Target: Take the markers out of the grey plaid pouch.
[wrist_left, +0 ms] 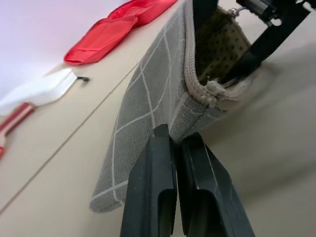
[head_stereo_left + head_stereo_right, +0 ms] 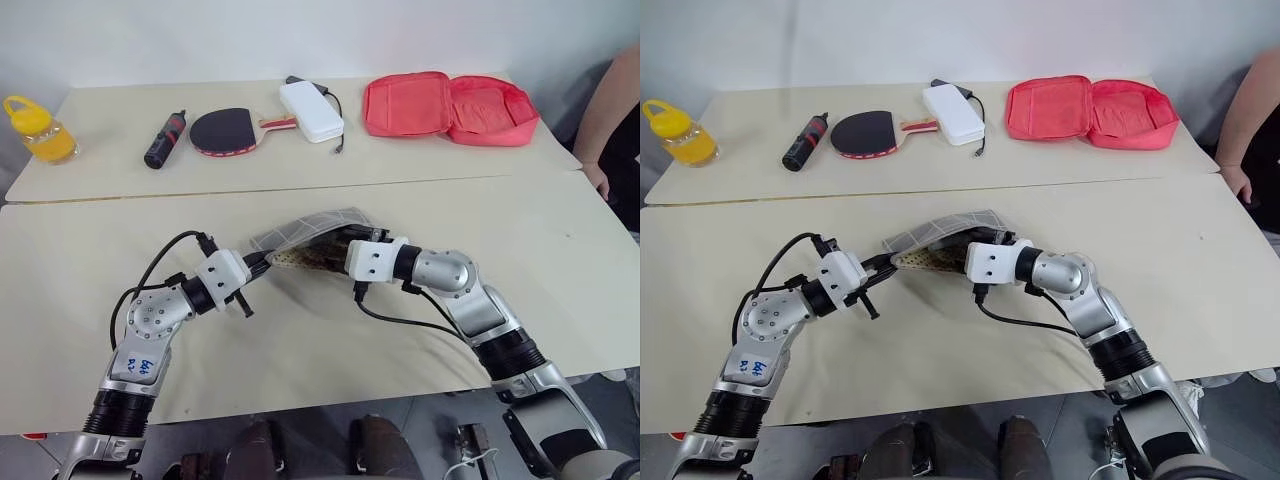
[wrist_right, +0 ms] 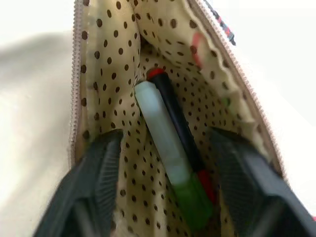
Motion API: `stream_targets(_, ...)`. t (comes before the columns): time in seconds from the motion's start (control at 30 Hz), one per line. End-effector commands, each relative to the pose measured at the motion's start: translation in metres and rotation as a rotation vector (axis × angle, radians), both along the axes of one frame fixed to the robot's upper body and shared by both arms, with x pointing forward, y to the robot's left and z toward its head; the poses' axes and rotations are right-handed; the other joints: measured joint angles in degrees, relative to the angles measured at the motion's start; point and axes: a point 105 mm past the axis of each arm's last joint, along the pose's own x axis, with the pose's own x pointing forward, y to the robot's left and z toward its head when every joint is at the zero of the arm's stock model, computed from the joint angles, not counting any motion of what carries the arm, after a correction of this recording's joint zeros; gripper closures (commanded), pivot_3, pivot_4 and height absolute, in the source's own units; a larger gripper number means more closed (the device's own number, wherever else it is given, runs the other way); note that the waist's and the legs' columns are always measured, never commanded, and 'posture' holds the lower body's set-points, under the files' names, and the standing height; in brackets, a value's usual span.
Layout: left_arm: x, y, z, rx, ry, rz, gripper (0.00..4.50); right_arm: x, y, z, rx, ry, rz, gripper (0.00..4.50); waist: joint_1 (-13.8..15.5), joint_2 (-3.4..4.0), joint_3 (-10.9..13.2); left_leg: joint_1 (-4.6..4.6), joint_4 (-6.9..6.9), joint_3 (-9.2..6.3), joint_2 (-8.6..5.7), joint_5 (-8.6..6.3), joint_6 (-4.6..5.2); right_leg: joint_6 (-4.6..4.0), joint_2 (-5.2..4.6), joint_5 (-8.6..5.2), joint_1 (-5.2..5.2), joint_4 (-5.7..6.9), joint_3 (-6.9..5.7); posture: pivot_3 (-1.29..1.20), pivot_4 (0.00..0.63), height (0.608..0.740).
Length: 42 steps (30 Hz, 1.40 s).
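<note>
The grey plaid pouch (image 2: 312, 230) hangs just above the near table, held up between my two arms with its zip mouth open. My left gripper (image 1: 175, 136) is shut on the pouch's fabric edge near one end. My right gripper (image 3: 167, 140) reaches into the mouth with its fingers (image 3: 101, 173) spread apart against the tan dotted lining (image 3: 106, 59). Two markers lie between those fingers, deep inside: a pale one with a green end (image 3: 163, 138) and a black one with red ends (image 3: 177, 123). Neither finger touches them.
On the far table lie a pink-red zip case (image 2: 450, 105), a white power bank with a cable (image 2: 311, 110), a table-tennis paddle (image 2: 225, 130), a black-and-red cylinder (image 2: 165, 140) and a yellow bottle (image 2: 40, 130). A person's arm (image 2: 610, 110) is at the right edge.
</note>
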Motion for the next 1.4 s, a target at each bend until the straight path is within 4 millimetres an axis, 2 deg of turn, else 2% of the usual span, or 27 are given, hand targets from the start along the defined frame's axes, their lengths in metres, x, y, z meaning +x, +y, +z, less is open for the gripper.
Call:
stream_targets(0.03,-0.008,-0.013,0.021,-0.076,0.011,-0.076,4.5,-0.011,0.002,0.023,-0.034,0.029,0.071,1.61,0.1,0.0,0.0,0.0,0.0,-0.01,0.0,0.0,0.0,0.0,0.0,0.0,0.0,0.0,0.0,0.0,0.15,0.74)
stream_targets(0.27,-0.024,-0.036,0.027,-0.229,0.3,-0.221,4.5,-0.014,-0.019,0.045,-0.177,0.184,0.074,1.61,0.1,0.0,0.0,0.01,0.02,-0.05,0.01,0.0,0.0,0.0,0.02,0.0,0.01,0.03,0.01,0.0,0.15,0.74)
stream_targets(0.37,-0.028,-0.045,0.028,-0.29,0.405,-0.237,4.5,-0.015,-0.026,0.038,-0.289,0.228,0.069,1.61,0.2,0.01,0.0,0.0,0.04,-0.05,0.0,0.0,0.0,0.0,0.0,0.0,0.02,0.02,0.02,0.0,0.15,0.74)
stream_targets(0.57,-0.033,-0.054,0.023,-0.409,0.565,-0.271,4.5,-0.013,-0.021,0.019,-0.376,0.266,0.079,1.61,0.0,0.01,0.0,0.02,0.04,-0.07,0.0,0.0,0.0,0.0,0.02,0.0,0.02,0.02,0.03,0.0,0.15,0.74)
stream_targets(0.67,-0.028,-0.053,0.016,-0.402,0.578,-0.247,4.5,-0.007,-0.023,0.001,-0.434,0.27,0.062,1.61,0.1,0.0,0.0,0.02,0.07,-0.07,0.0,0.0,-0.01,0.0,0.03,0.0,0.04,0.02,0.03,0.0,0.15,0.74)
stream_targets(0.73,-0.026,-0.052,0.016,-0.41,0.58,-0.241,4.5,-0.001,-0.025,-0.004,-0.45,0.246,0.044,1.61,0.1,0.0,0.0,0.03,0.08,-0.07,0.0,0.0,0.0,0.0,0.02,0.0,0.05,0.0,0.03,0.0,0.15,0.74)
stream_targets(0.87,-0.025,-0.051,0.016,-0.4,0.579,-0.237,4.5,0.011,-0.019,0.0,-0.393,0.173,0.013,1.61,0.0,0.0,0.0,0.03,0.08,-0.07,0.0,0.0,-0.01,-0.01,0.02,0.0,0.05,0.01,0.03,0.0,0.15,0.74)
stream_targets(1.2,-0.023,-0.052,0.018,-0.402,0.562,-0.233,4.5,0.011,-0.018,-0.009,-0.4,0.161,0.013,1.61,0.0,0.0,0.0,0.04,0.08,-0.07,0.01,0.01,-0.02,-0.01,0.03,0.0,0.05,0.03,0.03,0.0,0.15,0.74)
stream_targets(1.3,-0.023,-0.051,0.016,-0.404,0.567,-0.227,4.5,0.012,-0.019,-0.008,-0.396,0.15,0.01,2.21,0.0,0.0,0.0,0.04,0.08,-0.07,0.01,0.01,-0.02,-0.01,0.03,0.0,0.05,0.03,0.03,0.0,0.15,0.74)
stream_targets(1.37,-0.023,-0.051,0.015,-0.4,0.566,-0.224,4.5,0.013,-0.018,-0.006,-0.392,0.139,0.007,2.81,0.0,0.0,0.0,0.03,0.08,-0.07,0.01,0.01,-0.02,-0.01,0.02,0.0,0.05,0.03,0.03,0.0,0.15,0.74)
stream_targets(1.4,-0.023,-0.051,0.015,-0.402,0.564,-0.22,4.5,0.013,-0.018,-0.004,-0.391,0.131,0.006,2.81,0.0,0.0,0.0,0.04,0.08,-0.07,0.01,0.01,-0.02,-0.01,0.02,0.0,0.05,0.03,0.04,0.0,0.15,0.74)
